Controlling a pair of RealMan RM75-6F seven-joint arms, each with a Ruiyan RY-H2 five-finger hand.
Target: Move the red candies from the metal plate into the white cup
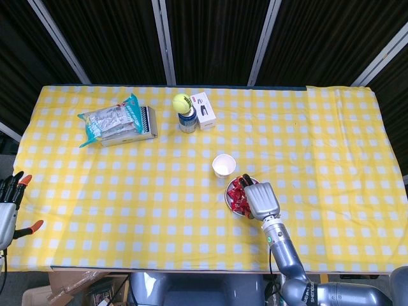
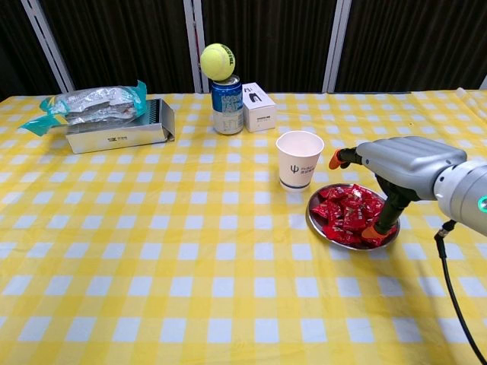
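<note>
Chest view showed the right hand [image 2: 384, 179] hovering over the round metal plate [image 2: 314, 221] of red wrapped candies [image 2: 346, 213], fingers apart and gripping nothing, one fingertip touching the pile. It should pinch one candy firmly, then lift toward the white paper cup [image 2: 298, 159] just beside. The left hand [image 1: 7, 205], released, was partly cropped in the head view.
</note>
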